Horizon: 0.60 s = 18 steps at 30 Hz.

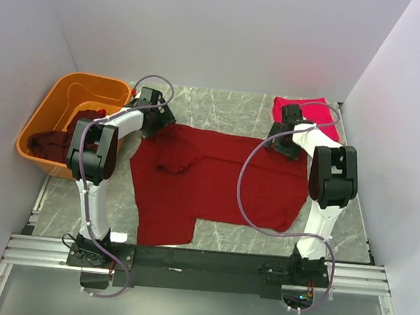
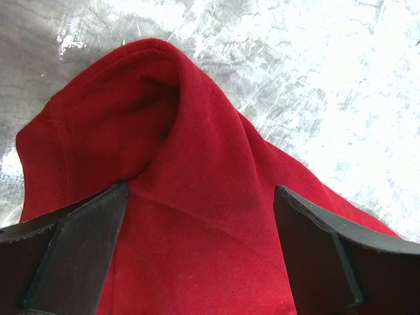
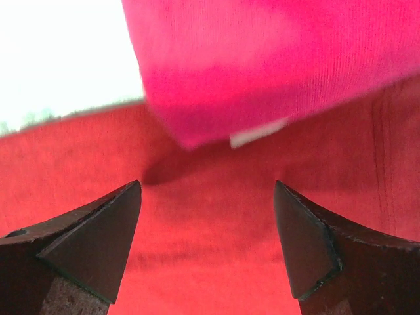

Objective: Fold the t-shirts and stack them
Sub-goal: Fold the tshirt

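- Top external: high above the near edge of the marble table [image 1: 223,103], looking down over all of it — a far view.
- Left wrist: very close over the dark red t-shirt [image 2: 197,216], facing its raised fold with bare table beyond.
- Right wrist: equally close, facing the crimson-pink t-shirt [image 3: 275,59] across red cloth.
- All three share the dark red t-shirt.

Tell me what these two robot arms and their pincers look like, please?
The left arm and right arm have glossy white tube-shaped links joined by chunky black joint housings. A thin lilac-grey cable loops loosely along each one. The left gripper and right gripper are black, and up close their fingers are dark, flat, wedge-shaped pads tapering to points. No markings are visible.
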Tool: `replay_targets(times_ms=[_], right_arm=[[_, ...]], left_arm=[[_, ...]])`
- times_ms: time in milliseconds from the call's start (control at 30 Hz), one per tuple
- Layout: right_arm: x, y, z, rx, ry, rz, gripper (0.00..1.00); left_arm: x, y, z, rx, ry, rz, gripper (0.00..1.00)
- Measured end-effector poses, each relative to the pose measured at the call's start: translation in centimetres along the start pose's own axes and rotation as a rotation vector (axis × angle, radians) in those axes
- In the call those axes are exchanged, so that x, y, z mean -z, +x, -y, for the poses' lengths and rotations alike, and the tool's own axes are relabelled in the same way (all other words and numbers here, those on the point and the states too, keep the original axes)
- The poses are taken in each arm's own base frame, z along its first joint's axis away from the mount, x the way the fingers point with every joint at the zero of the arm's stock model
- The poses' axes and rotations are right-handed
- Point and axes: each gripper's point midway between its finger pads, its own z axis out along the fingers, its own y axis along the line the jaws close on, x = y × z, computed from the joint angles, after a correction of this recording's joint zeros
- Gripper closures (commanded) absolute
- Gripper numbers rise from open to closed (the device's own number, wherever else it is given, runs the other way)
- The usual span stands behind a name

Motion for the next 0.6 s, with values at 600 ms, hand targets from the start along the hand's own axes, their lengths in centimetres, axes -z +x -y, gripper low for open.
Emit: replay_targets(times_ms=[600], right_arm=[[9.8,13.7,2.5,0.013,-0.082,-0.111,0.11]], left_arm=[[7.5,2.6,3.6,-0.099,0.098,0.046,0.0]])
